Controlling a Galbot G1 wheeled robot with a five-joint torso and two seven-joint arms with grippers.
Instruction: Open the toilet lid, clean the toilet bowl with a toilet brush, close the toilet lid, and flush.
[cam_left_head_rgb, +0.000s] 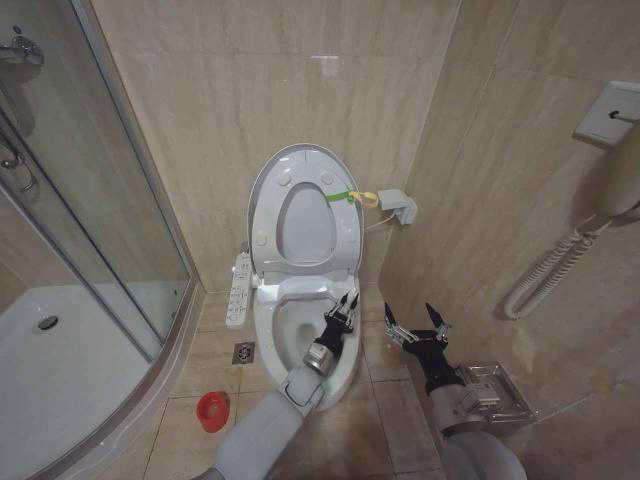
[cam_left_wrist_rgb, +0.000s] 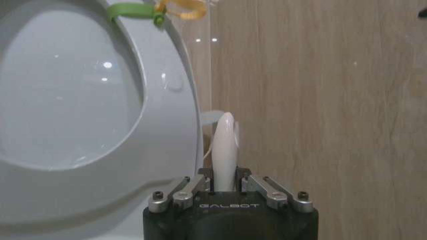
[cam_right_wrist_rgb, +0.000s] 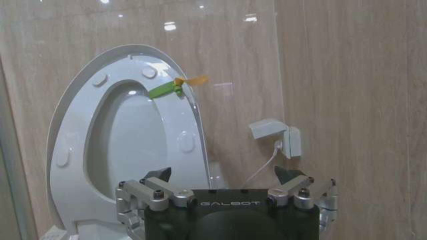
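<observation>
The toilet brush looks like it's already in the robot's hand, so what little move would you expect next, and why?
Probably a short scrubbing stroke inside the toilet bowl. The left tool is shut on the toilet brush handle above the open bowl, the toilet lid stands raised against the wall, and the right tool hangs open beside the bowl.

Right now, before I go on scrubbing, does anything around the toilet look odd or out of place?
One oddity: a green strap with a yellow tab is looped on the edge of the raised glossy white oval toilet lid. Otherwise normal: the left gripper holds the thin white toilet brush handle over the white ceramic bowl; the red cup holder stands upright.
</observation>
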